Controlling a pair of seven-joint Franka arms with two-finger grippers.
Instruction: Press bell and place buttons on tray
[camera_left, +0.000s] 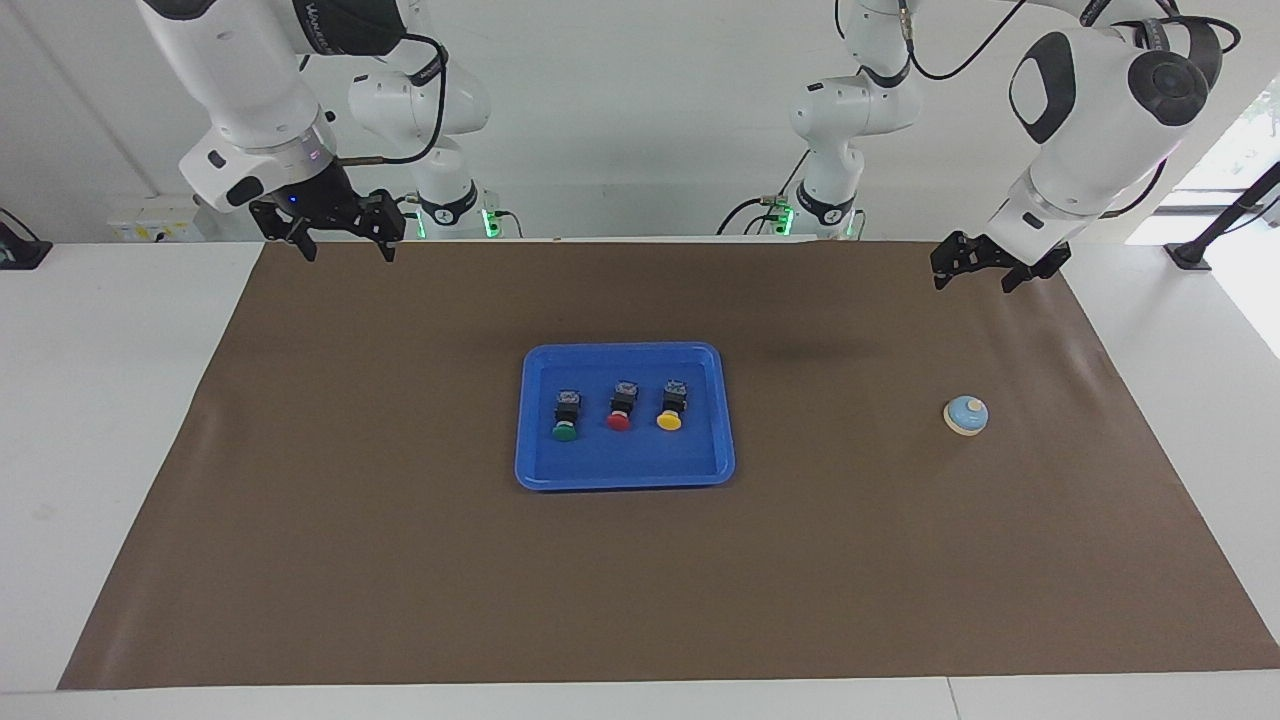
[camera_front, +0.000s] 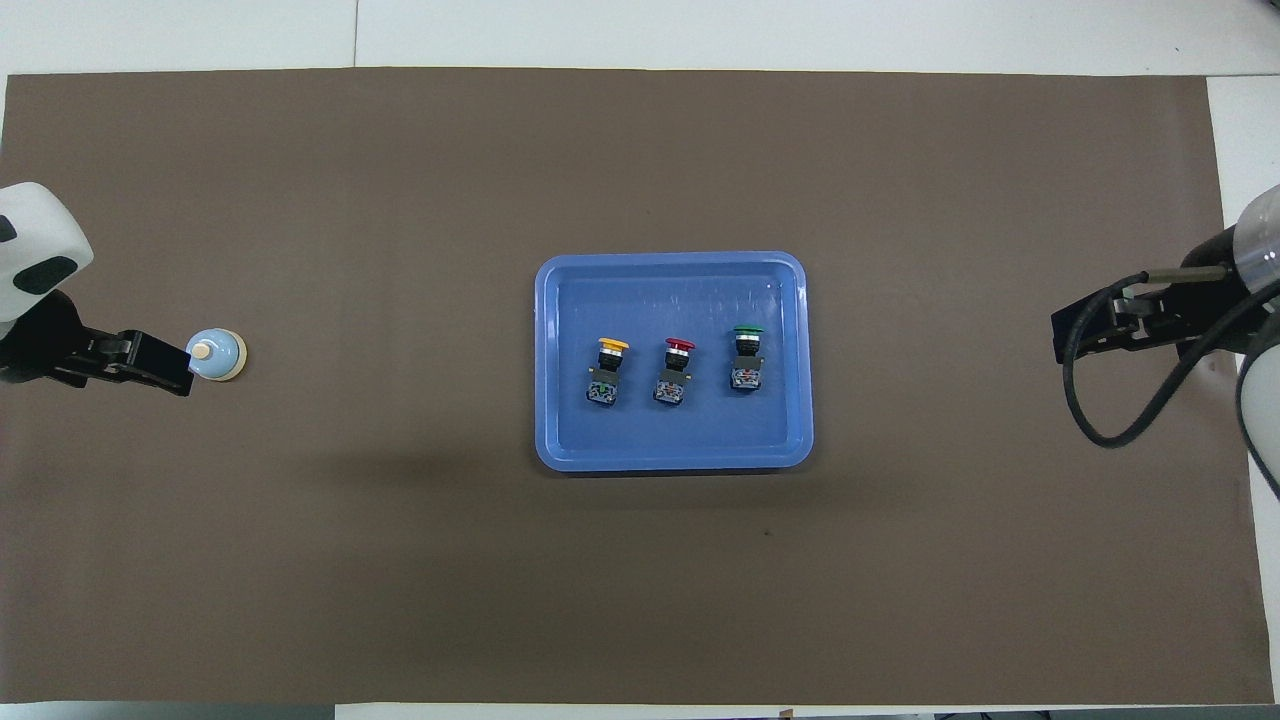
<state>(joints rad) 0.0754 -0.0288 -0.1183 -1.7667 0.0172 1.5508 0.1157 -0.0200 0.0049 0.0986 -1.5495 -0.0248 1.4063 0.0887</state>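
Note:
Three buttons lie side by side in the blue tray (camera_left: 600, 462) (camera_front: 670, 290) at mid table: green (camera_left: 565, 413) (camera_front: 746, 358), red (camera_left: 619, 406) (camera_front: 675, 366) and yellow (camera_left: 670, 404) (camera_front: 609, 366). The bell (camera_left: 966, 415) (camera_front: 217, 355) stands alone on the mat toward the left arm's end. My left gripper (camera_left: 970, 281) (camera_front: 168, 366) hangs open, raised well clear of the bell, nothing in it. From overhead its tip just overlaps the bell's edge. My right gripper (camera_left: 349, 250) (camera_front: 1078, 335) waits open and empty over the mat's edge at the right arm's end.
A brown mat (camera_left: 400, 560) (camera_front: 400, 560) covers most of the white table. A black cable (camera_front: 1110, 420) loops down from the right arm's wrist. Both arm bases stand at the robots' edge of the table.

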